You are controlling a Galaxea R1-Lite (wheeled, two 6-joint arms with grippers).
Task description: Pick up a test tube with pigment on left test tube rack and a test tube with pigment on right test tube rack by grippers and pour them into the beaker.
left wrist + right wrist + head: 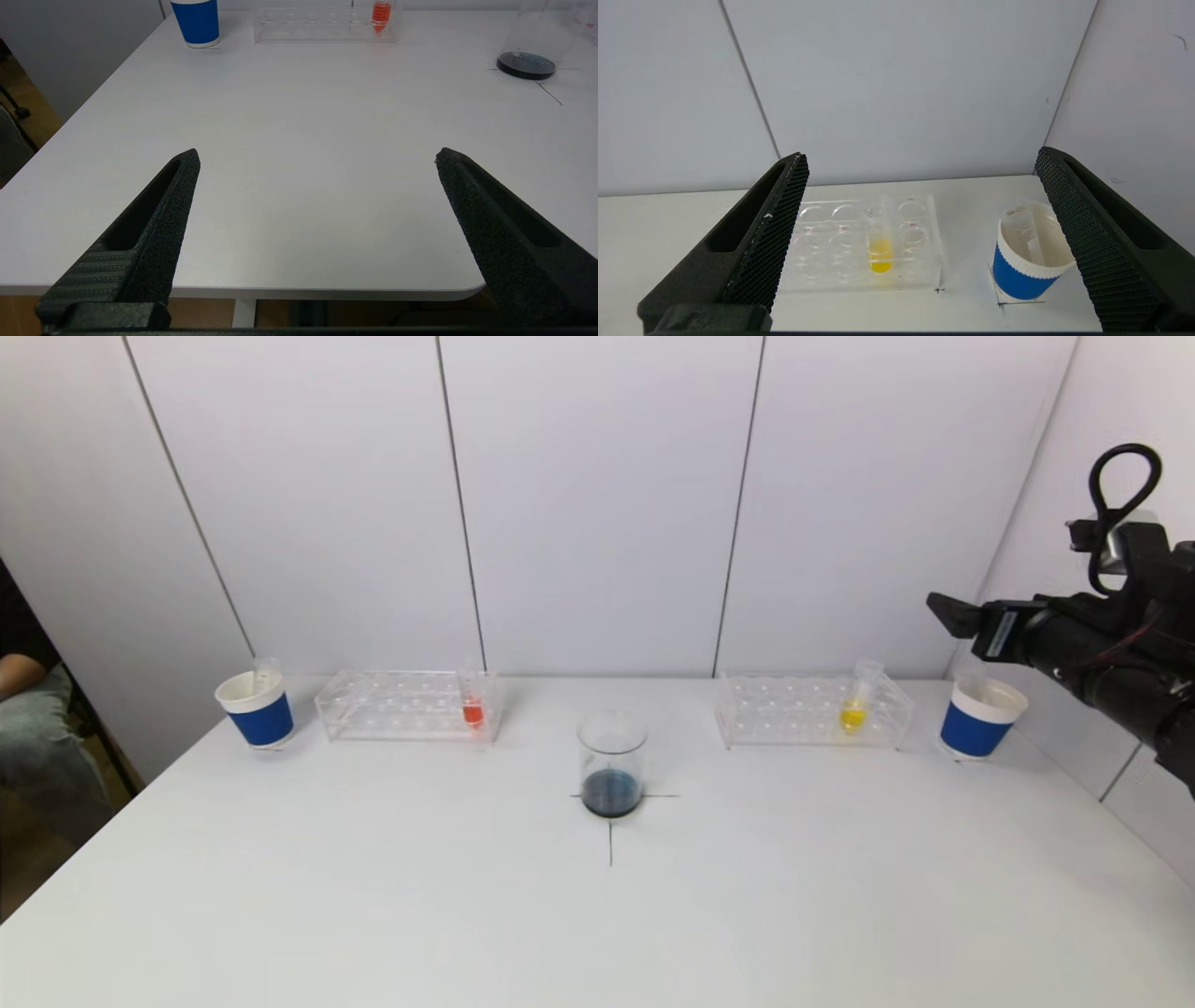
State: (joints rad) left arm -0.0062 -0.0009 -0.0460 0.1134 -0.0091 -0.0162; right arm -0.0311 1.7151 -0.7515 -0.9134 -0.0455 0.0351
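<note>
Orange tube (pixel 472 707) stands in left rack (pixel 408 706); yellow tube (pixel 853 711) in right rack (pixel 810 710). Beaker (pixel 611 763) markings are unreadable. Left gripper (pixel 317 161) and right gripper (pixel 920 161) jaws stand wide, empty.

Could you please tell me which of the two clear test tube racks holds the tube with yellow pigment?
The clear plastic rack on the robot's right, beside the right blue paper cup, holds the yellow-pigment tube. The left clear rack holds an orange-red tube.

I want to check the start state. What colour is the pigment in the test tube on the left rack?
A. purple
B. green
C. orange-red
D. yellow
C: the test tube standing in the left rack holds orange-red liquid, as the left wrist view also shows.
</note>
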